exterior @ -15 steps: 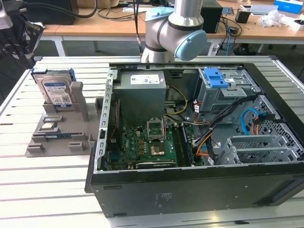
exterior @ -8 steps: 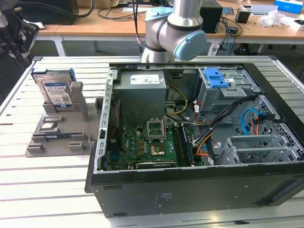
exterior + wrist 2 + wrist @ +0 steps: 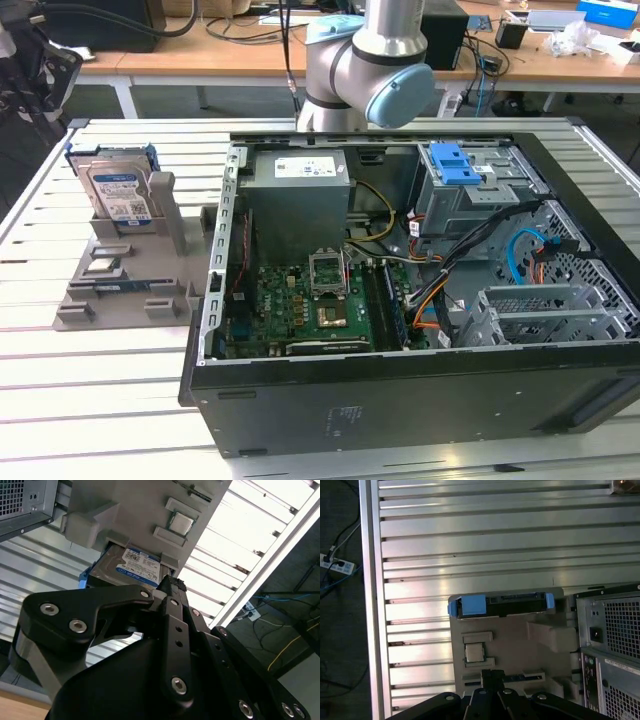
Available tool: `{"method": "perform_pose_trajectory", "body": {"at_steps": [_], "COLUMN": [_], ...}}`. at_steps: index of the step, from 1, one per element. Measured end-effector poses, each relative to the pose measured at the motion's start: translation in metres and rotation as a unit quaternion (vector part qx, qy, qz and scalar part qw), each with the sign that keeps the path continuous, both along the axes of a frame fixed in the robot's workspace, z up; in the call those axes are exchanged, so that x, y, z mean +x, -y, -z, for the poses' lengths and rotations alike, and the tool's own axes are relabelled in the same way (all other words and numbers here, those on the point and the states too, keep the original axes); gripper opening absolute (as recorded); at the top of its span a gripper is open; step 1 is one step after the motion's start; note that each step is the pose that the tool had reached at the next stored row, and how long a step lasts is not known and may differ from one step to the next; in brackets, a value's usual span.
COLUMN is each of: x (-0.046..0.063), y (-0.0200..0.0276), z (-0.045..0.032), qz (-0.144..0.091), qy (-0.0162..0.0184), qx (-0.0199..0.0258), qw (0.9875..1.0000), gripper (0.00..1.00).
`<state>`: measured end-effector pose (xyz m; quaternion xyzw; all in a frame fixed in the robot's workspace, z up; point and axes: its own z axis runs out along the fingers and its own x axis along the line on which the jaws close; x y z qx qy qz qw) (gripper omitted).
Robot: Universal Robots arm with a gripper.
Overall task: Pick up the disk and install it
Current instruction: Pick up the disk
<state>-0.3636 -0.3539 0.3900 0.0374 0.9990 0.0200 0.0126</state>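
The disk [image 3: 118,192] stands upright in a slot at the back of a grey holder [image 3: 120,280], on the exterior view's left. It is silver with a white-and-blue label and a blue carrier. In the second wrist view the disk [image 3: 135,567] shows its label beyond my black gripper [image 3: 171,581]. In the first wrist view the disk [image 3: 502,605] is seen edge-on with blue tabs at both ends. My gripper [image 3: 492,672] hangs above the holder, apart from the disk, with its fingers together and nothing between them.
An open computer case [image 3: 215,330] lies beside the holder, with a grey power supply [image 3: 298,200] and a drive cage topped by a blue latch [image 3: 455,165]. A processor chip [image 3: 474,653] sits in the holder. The slatted metal table [image 3: 470,540] ends at a rail; cables lie beyond.
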Motion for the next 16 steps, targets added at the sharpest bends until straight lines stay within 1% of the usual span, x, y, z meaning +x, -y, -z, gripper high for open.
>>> {"method": "perform_pose_trajectory", "body": {"at_steps": [3, 6, 8, 11, 14, 16], "x": [0.0, -0.0001, -0.0001, 0.0, -0.0001, -0.0001], "y": [0.0, 0.0, 0.0, 0.0, 0.0, 0.0], "z": [0.0, -0.0001, 0.0, 0.0, 0.0, 0.0], "qz": [0.0, -0.025, -0.041, -0.064, -0.086, -0.111], "qy": [0.0, -0.0001, 0.0, 0.0, 0.0, 0.0], "qx": [0.0, 0.0, 0.0, 0.0, 0.0, 0.0], "qw": [1.0, 0.9997, 0.9992, 0.9979, 0.9963, 0.9938], "gripper": [0.11, 0.11, 0.11, 0.11, 0.11, 0.11]}}
